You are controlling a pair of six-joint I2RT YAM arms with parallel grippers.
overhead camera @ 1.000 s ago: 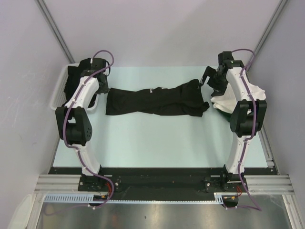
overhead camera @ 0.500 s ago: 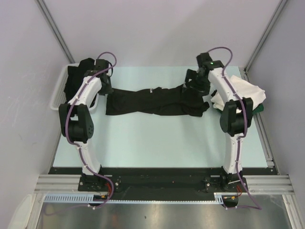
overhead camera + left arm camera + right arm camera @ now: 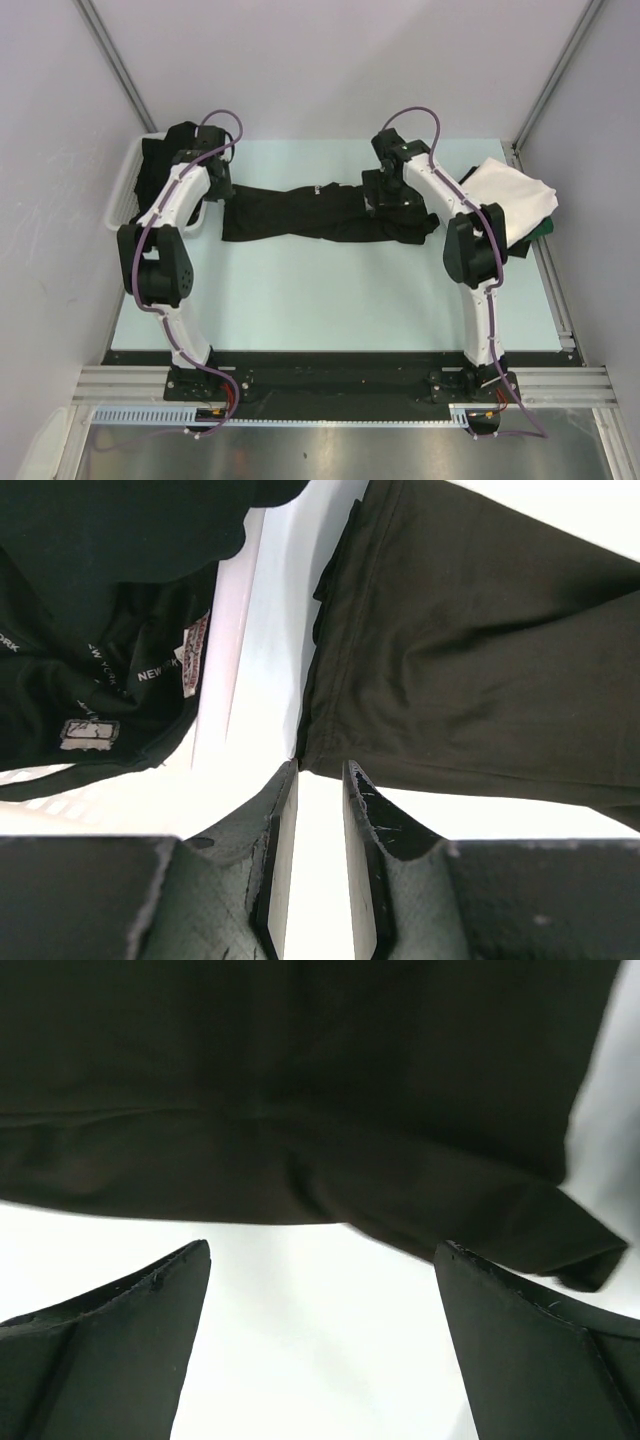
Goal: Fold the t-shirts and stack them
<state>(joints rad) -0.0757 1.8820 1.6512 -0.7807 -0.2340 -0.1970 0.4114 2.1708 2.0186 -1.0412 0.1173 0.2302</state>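
Observation:
A black t-shirt [image 3: 330,212] lies stretched out across the far middle of the table. It also shows in the left wrist view [image 3: 480,660] and the right wrist view [image 3: 300,1080]. My left gripper [image 3: 221,190] [image 3: 320,768] is at its left corner, its jaws a narrow gap apart and holding nothing. My right gripper [image 3: 384,196] [image 3: 325,1245] hovers wide open and empty over the shirt's right part. A white t-shirt [image 3: 510,190] lies on a dark green one [image 3: 545,228] at the right. Black shirts [image 3: 162,155], one with white lettering [image 3: 100,640], fill the basket.
A white slotted basket [image 3: 122,190] stands at the far left table edge; its wall [image 3: 240,650] is close to my left fingers. Grey walls enclose the table on three sides. A rail runs along the right edge [image 3: 560,300].
My right arm has swung left from the white shirt pile to over the black shirt's right part. My left arm has hardly moved. The black shirt lies as before.

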